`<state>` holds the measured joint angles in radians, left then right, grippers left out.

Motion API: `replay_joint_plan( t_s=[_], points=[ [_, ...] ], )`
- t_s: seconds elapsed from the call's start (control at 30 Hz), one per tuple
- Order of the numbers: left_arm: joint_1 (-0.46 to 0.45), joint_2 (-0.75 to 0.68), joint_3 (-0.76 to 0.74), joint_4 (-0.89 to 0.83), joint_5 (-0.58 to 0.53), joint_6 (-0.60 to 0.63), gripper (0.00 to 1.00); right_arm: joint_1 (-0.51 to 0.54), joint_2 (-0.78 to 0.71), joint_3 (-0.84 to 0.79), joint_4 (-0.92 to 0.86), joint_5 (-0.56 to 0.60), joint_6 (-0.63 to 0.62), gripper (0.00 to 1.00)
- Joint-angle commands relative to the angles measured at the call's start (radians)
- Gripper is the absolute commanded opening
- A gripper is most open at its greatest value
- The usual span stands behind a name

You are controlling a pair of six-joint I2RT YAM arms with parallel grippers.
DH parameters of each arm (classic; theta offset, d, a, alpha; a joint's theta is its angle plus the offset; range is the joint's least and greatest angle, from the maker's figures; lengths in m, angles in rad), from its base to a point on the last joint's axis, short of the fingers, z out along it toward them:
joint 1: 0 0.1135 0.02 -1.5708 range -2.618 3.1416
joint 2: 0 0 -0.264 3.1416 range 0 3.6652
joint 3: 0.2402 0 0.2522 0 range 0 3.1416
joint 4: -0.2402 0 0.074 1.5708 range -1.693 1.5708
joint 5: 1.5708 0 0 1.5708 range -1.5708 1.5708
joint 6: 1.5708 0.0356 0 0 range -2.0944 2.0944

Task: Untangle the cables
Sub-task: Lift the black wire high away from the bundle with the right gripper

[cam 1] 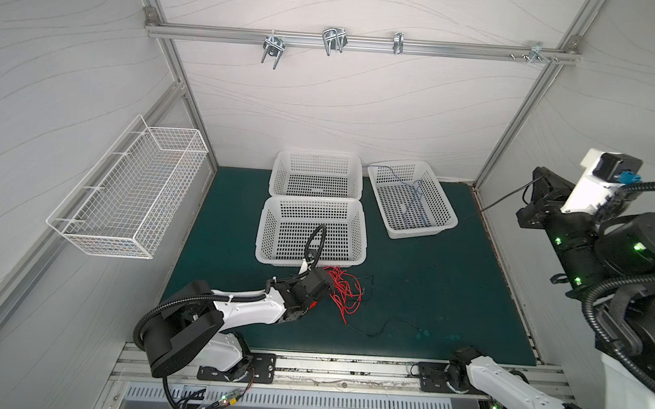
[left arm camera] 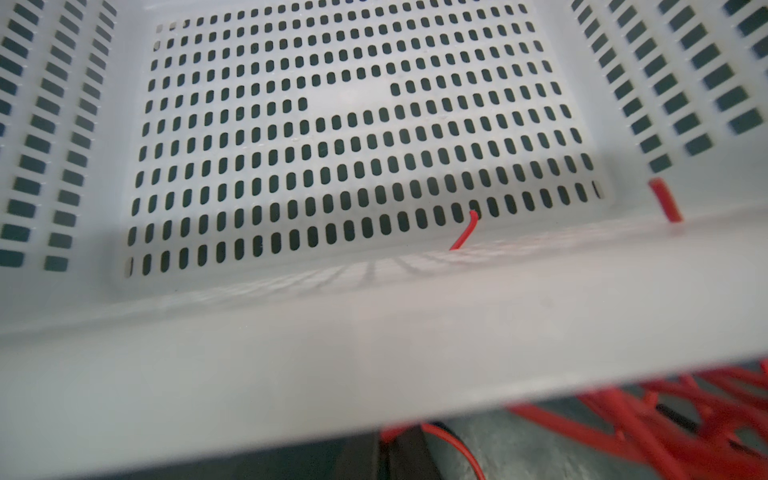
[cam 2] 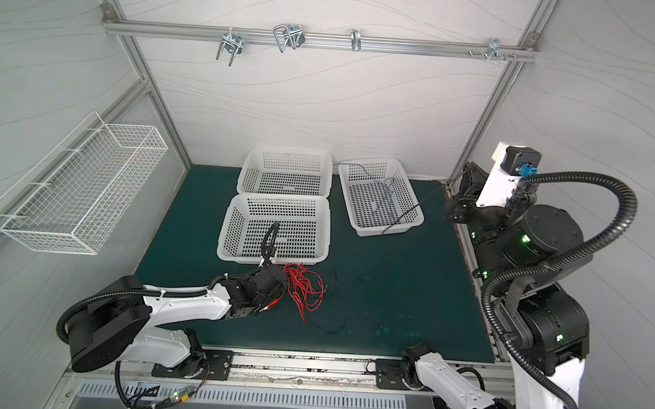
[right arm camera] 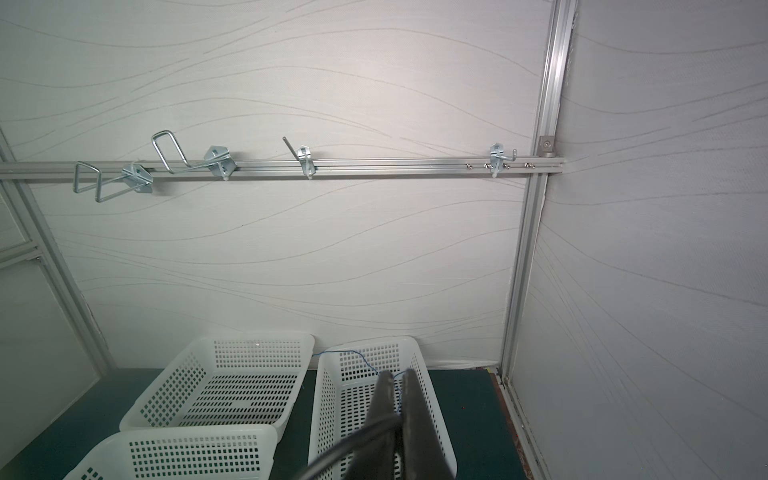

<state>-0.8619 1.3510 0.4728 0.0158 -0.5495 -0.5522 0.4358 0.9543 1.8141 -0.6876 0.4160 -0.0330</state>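
A tangle of red cables [cam 1: 345, 291] [cam 2: 304, 286] lies on the green mat just before the near white basket [cam 1: 314, 202]. My left gripper [cam 1: 322, 278] [left arm camera: 388, 436] sits low against that basket's front wall, shut on a red cable [left arm camera: 453, 440]. Two red ends [left arm camera: 465, 232] poke through the slots in that wall. A loose black cable [cam 1: 384, 328] trails on the mat. My right gripper [cam 1: 534, 184] [right arm camera: 398, 376] is raised at the right, shut on a black cable [cam 2: 416, 207] that slants down over the right basket [cam 1: 448, 210]. Blue cables [cam 1: 416, 204] [right arm camera: 353, 355] lie in that basket.
A third white basket [cam 1: 317, 157] stands behind the near one. A white wire basket [cam 1: 129, 191] hangs on the left wall. Metal hooks [cam 1: 333, 42] sit on the rail across the back wall. Both arm bases are bolted along the front edge.
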Motion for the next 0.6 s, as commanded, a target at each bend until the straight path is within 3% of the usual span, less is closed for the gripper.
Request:
replay_joint_plan(
  t_s=[0.0,0.37,0.57],
  points=[
    [0.006,0.01,0.016,-0.013,-0.022,-0.004,0.0,-0.006,0.031,-0.008,0.007,-0.055,0.005,0.0],
    [0.006,-0.013,0.031,0.023,0.024,0.047,0.0,-0.034,0.179,0.015,0.052,-0.231,0.064,0.0],
    [0.006,-0.047,0.004,0.058,0.035,0.055,0.0,-0.047,0.294,0.132,0.082,-0.35,0.107,0.0]
  ],
)
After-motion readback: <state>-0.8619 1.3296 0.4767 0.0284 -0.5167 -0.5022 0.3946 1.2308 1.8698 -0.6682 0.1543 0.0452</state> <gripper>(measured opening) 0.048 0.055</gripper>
